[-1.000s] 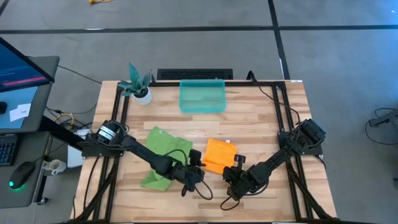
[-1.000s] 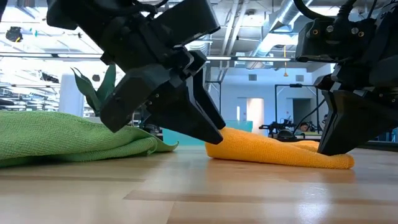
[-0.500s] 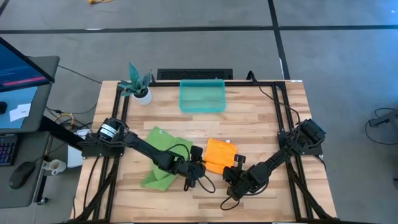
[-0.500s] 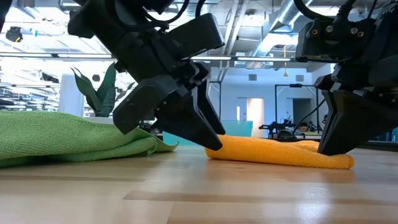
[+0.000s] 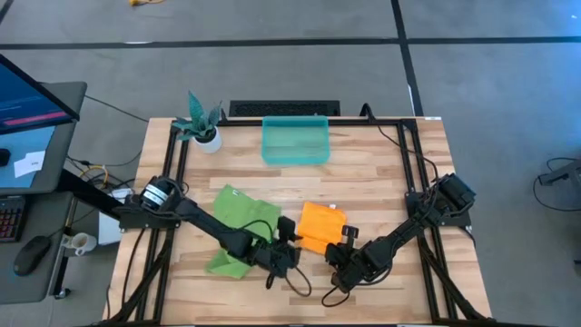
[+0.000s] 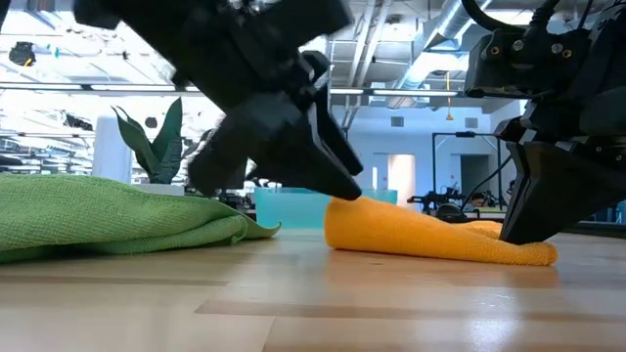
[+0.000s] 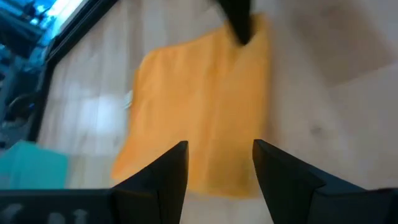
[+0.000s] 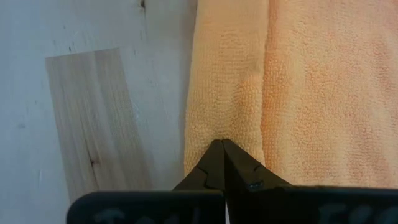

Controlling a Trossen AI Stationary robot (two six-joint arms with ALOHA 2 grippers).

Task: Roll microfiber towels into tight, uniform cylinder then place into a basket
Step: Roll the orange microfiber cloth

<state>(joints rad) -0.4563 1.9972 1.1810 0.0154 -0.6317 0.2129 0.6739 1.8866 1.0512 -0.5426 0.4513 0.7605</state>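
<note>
A wooden bench [image 5: 363,173] is seen from above, with two dark arms reaching in from its left and right sides toward the near middle. At the far middle of the bench a shallow teal basket [image 5: 295,141] is set, and a small white pot with a teal plant [image 5: 201,125] is placed at its left. A lime green towel [image 5: 238,222] is spread in loose folds on the near left part of the bench, under the left arm. Just to its right an orange-yellow towel [image 5: 320,225] is laid, folded into a small flat rectangle, well apart from the basket. The left hand [image 5: 289,247] is held at the orange-yellow towel's near left corner, its two fingers [image 7: 166,174] parted with a gap between them and nothing gripped; in the low view they are raised just over the towel's edge. The right hand [image 8: 222,155] is pressed at the towel's near right edge, its fingertips brought together and a fold of the orange cloth pinched between them
</note>
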